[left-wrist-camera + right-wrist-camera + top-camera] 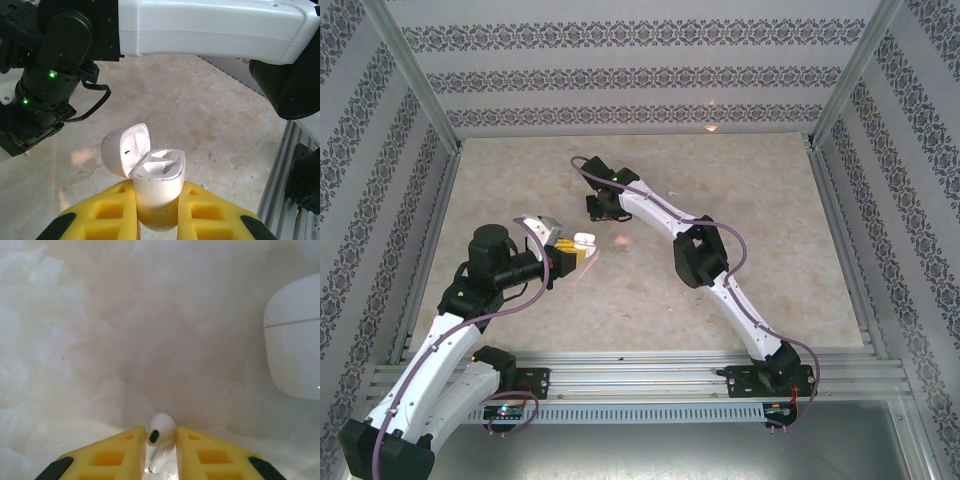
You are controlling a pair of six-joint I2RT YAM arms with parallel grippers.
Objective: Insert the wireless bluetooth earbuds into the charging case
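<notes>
Within right claw: earbud pinched, stem toward wrist; left claw grips open case.

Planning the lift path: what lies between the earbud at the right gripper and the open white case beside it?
Bare tabletop, seen in the right wrist view, separates the earbud from the open white case.

white case: cut off by right edge | earbud: stem partly hidden inside right hand
</notes>
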